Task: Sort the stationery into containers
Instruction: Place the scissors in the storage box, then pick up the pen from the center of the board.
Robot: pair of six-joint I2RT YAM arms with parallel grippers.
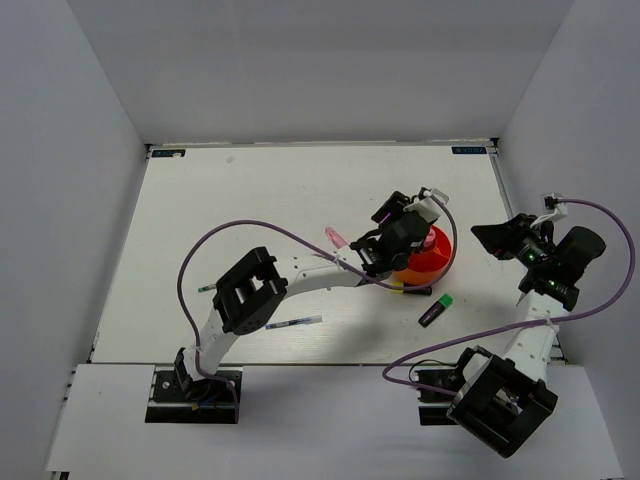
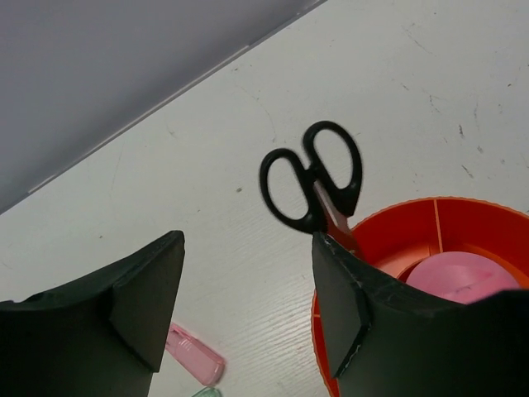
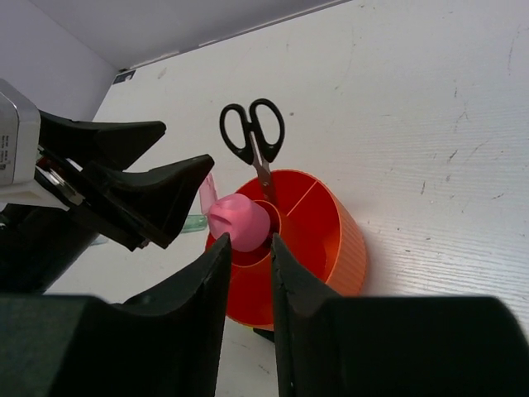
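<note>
Inside, cup (image 3: 318,240) holds scissors (image 3: 253,135) (upright) and pink tube (image 3: 239,222).

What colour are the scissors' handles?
Black. The scissors stand in the orange cup; the right wrist view shows them best.

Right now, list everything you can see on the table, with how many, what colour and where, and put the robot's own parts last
Cup: one, orange-red, divided inside, right of table centre.
Scissors: one, black handles, standing blades-down in the cup.
Fat tube: one, pink, in the cup's centre.
Pink marker: one, on the table left of the cup.
Green-black marker: one, on the table near the cup's front.
Thin pen: one, near the front edge.
Table: one, white.
Left gripper: black, open, beside the cup.
Right gripper: black, fingers nearly together, holding nothing.
</note>
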